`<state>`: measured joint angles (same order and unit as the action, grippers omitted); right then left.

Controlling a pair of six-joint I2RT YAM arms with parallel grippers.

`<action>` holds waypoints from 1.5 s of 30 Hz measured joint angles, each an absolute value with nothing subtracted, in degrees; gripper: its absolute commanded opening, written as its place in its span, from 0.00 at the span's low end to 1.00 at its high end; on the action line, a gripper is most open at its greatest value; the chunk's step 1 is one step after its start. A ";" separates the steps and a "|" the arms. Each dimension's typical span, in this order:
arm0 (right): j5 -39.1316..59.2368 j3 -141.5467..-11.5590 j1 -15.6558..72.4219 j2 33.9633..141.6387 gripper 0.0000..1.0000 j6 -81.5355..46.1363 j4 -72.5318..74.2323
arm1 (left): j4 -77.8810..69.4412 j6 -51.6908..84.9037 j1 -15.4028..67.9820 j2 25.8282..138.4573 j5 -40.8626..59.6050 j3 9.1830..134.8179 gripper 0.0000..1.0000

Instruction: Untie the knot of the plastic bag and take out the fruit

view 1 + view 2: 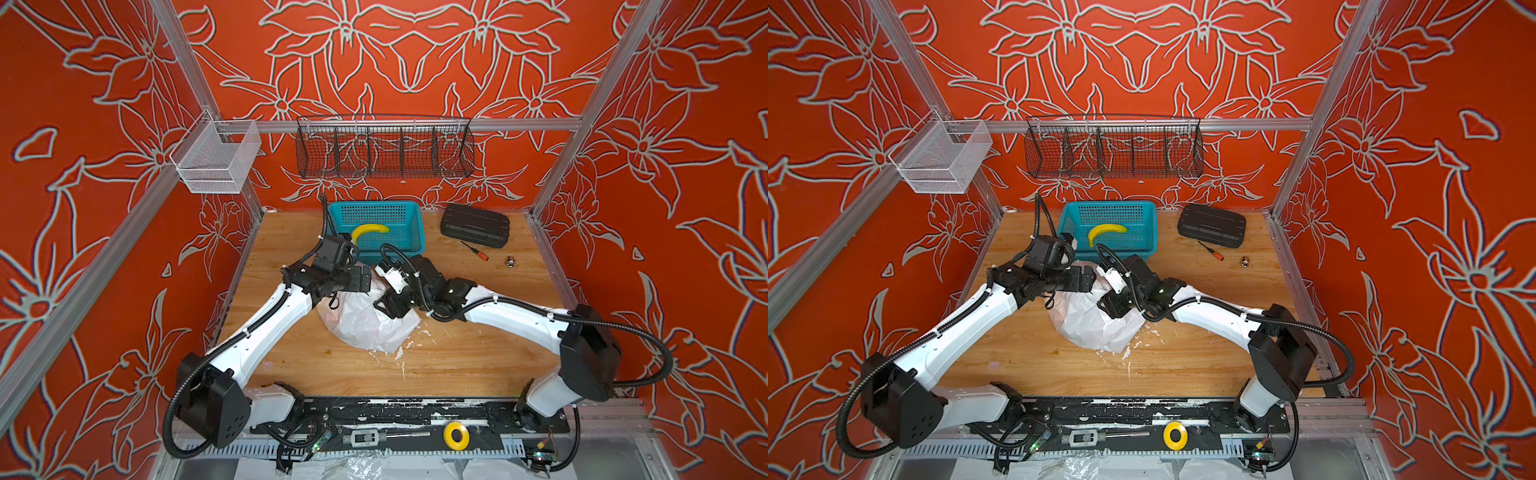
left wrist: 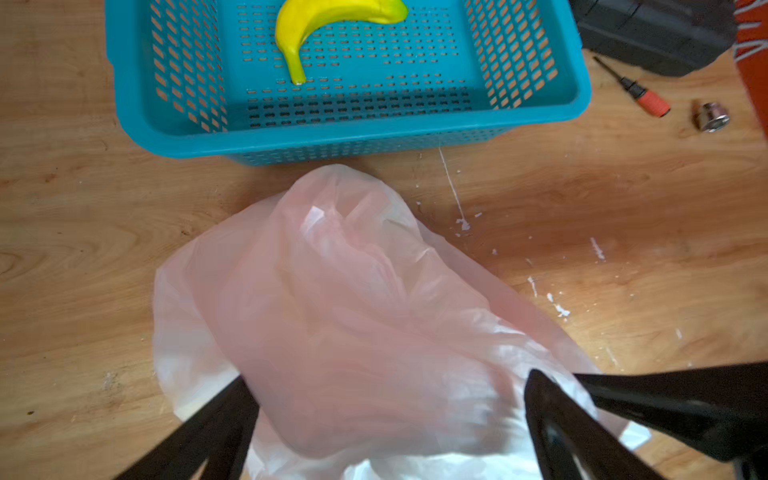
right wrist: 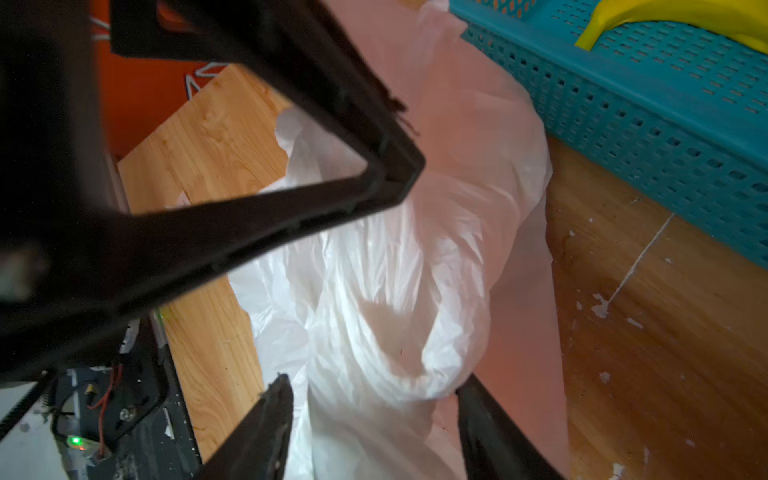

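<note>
Wooden surface [image 1: 478, 340] holds the plastic bag [image 1: 365, 328] mid-frame below the teal basket [image 1: 415, 237], your left claw [image 2: 390, 378] and right claw [image 3: 374, 380] both released astride its folds, probably lining up a pinch.

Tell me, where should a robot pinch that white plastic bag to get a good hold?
Probably the raised, crumpled fold on top of the plastic bag, coming from above. It stands up as a thin ridge that jaws can close across; the bulging sides look rounded and smooth, so a grip there would likely slip.
</note>
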<state>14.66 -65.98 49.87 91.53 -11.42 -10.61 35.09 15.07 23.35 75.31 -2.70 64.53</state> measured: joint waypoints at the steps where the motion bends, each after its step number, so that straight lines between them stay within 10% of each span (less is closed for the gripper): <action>1: 14.79 -65.98 49.87 91.57 0.41 -11.53 -10.70 | 35.31 14.72 23.44 75.90 -3.20 64.53 0.86; 8: 16.03 -65.98 49.87 91.59 0.19 -12.16 -9.87 | 34.81 14.79 23.64 77.19 -3.77 63.33 0.38; 17: 15.79 -64.58 49.84 91.09 0.00 -12.99 -7.42 | 34.20 17.72 23.66 76.53 -6.68 61.28 0.04; 32: 11.86 -50.26 46.00 80.44 0.00 -16.95 0.67 | 33.98 20.78 19.40 70.67 -7.14 60.01 0.13; 45: 13.26 -48.99 44.71 77.32 0.43 -16.60 -2.46 | 32.84 20.60 16.71 66.78 -1.43 57.87 0.69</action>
